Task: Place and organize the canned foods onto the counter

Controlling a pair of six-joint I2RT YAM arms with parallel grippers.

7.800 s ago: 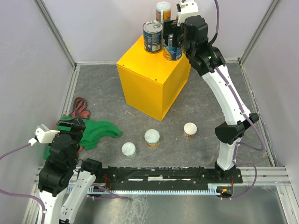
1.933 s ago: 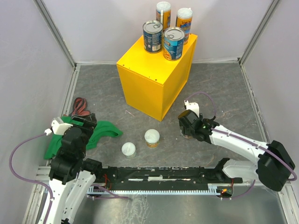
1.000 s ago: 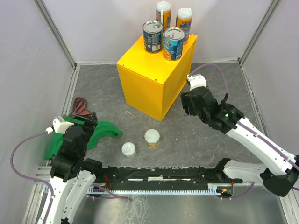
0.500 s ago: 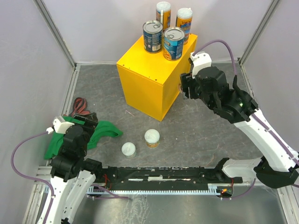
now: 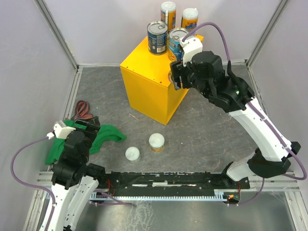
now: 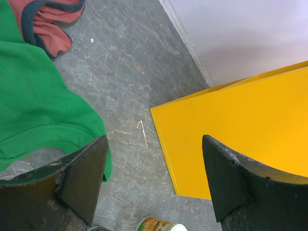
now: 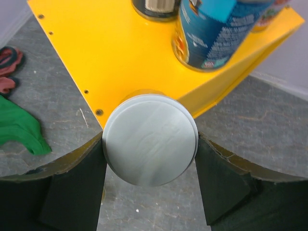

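The yellow counter (image 5: 149,84) carries two tall orange cans (image 5: 168,11) (image 5: 189,18) and two blue cans (image 5: 157,37) (image 5: 177,37). My right gripper (image 5: 173,78) is shut on a short white-lidded can (image 7: 150,139) and holds it over the counter's near right corner (image 7: 110,53), in front of a blue can (image 7: 216,33). Two more short cans (image 5: 156,142) (image 5: 132,153) stand on the floor. My left gripper (image 6: 154,183) is open and empty, well above the floor by the green cloth (image 6: 33,110); the top of a short can (image 6: 161,225) shows below it.
The green cloth (image 5: 103,134) and a red cloth (image 5: 83,110) lie at the left of the floor. Grey walls close the cell on three sides. The arms' base rail (image 5: 159,180) runs along the near edge.
My right gripper has risen from the floor with the short can and moved left and back, to the counter's near right corner. The left arm has hardly moved.
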